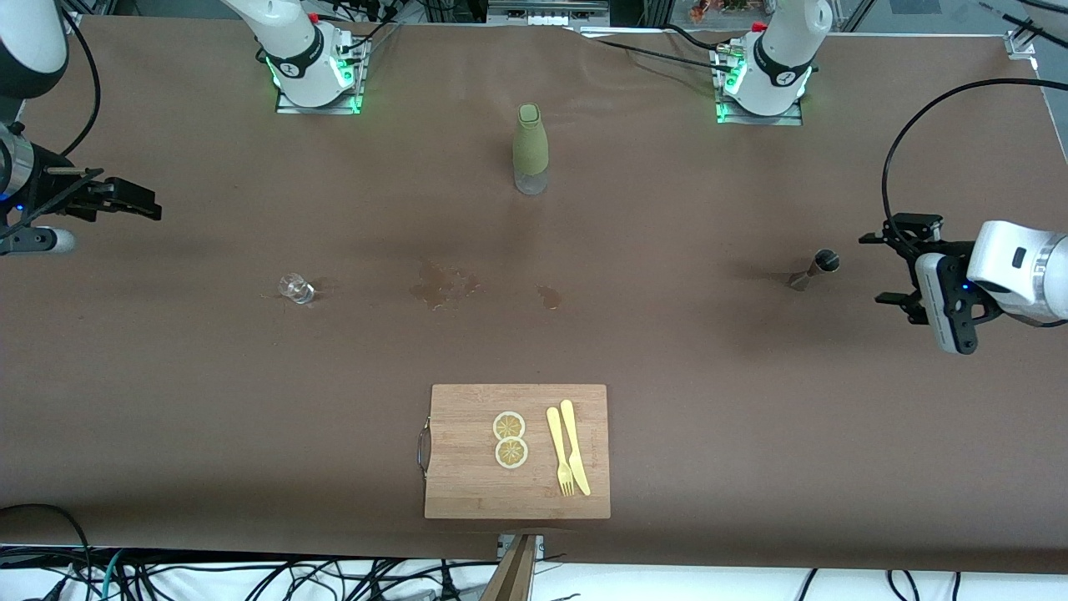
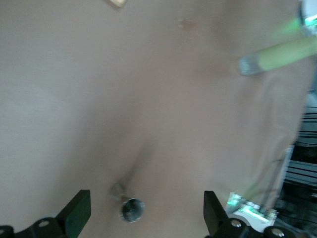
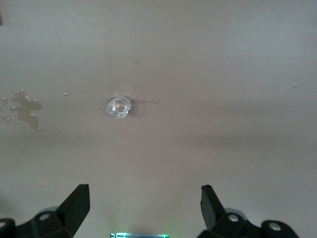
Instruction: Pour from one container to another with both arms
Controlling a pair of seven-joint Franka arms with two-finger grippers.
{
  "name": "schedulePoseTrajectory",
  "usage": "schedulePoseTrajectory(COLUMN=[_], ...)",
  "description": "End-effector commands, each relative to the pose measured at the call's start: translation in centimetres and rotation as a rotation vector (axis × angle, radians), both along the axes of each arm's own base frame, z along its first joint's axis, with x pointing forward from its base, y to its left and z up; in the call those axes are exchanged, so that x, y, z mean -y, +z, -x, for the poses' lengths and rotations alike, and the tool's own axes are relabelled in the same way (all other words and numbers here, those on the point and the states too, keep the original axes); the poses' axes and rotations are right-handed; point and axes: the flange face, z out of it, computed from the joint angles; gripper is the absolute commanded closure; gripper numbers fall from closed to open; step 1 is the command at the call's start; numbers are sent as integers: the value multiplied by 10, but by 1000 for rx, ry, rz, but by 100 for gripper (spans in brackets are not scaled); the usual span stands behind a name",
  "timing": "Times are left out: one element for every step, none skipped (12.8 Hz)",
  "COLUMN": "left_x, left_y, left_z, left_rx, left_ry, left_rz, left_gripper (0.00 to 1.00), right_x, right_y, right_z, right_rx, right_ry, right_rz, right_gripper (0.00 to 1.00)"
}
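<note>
Brown worktop. The left gripper hovers with jaws apart at the left arm's end, well away from a small metal cup. The right gripper hovers with jaws apart at the right arm's end, near a small clear glass. A green bottle stands upright between the bases. Nearest the front camera, a cutting board carries lemon slices, a knife and a fork.

white jointed arms, black tools
</note>
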Motion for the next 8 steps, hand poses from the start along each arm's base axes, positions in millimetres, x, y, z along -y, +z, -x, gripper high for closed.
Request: schedulePoseTrajectory(left_x=[-6,-8,-11,-12,-9,-4,5,7], left_y=[33,38,44,55,71,80,82,88], left_z=[-5,-3,-1,3,9,15,22,29], left_rx=[141,146,120,87,71,35,-19,-61], left_ry=[31,61,181,333,468,593,672,740], left_rz=[-79,-85,-112,-147,-182,-208,-232,-257], left_gripper=[0,0,0,0,0,0,0,0], right_x=[2,9,19,30,31,30,30,31], right_y=[22,22,24,24,24,25,22,21], right_z=[11,13,10,5,8,9,10,12], right_rx=[24,35,72,105,91,91,79,58], right_ry=[-47,-75,-102,-102,-53,-34,-30,-32], right_rz=[18,-31,-62,-71,-75,-77,-65,-68], right_gripper=[0,0,0,0,0,0,0,0])
